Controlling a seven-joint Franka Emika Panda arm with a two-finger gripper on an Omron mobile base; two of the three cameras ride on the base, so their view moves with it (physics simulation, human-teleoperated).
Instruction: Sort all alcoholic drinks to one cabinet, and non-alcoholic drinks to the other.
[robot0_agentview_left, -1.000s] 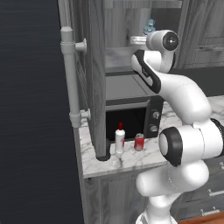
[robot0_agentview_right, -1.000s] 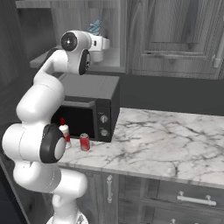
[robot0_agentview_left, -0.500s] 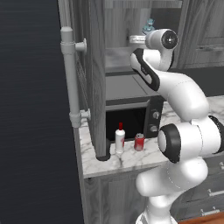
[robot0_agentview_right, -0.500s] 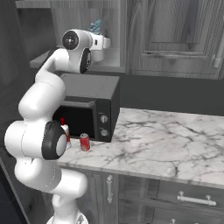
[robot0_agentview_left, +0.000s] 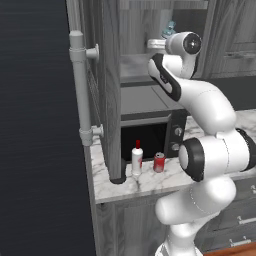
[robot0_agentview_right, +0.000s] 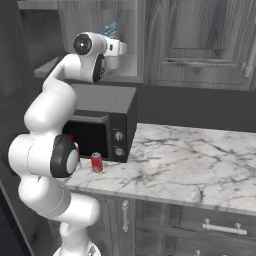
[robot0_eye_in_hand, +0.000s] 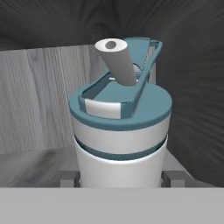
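Gripper (robot0_eye_in_hand: 120, 178) of ours straddles the pale-grey bottle (robot0_eye_in_hand: 120, 144), a fingertip (robot0_eye_in_hand: 68, 178) at each side of it, inside the open cabinet (robot0_agentview_left: 112, 90) above the microwave (robot0_agentview_right: 112, 127). Below on the counter (robot0_agentview_right: 200, 160), the red can (robot0_agentview_left: 159, 162) stands beside the white bottle (robot0_agentview_left: 136, 158).

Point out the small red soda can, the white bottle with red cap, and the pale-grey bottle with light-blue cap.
small red soda can (robot0_agentview_left: 159, 163): left base view, can body.
white bottle with red cap (robot0_agentview_left: 137, 161): left base view, white body.
pale-grey bottle with light-blue cap (robot0_eye_in_hand: 120, 164): hand view, pale body.

The pale-grey bottle (robot0_eye_in_hand: 120, 131) blocks the cabinet shelf (robot0_eye_in_hand: 35, 164) ahead; wooden walls close behind.
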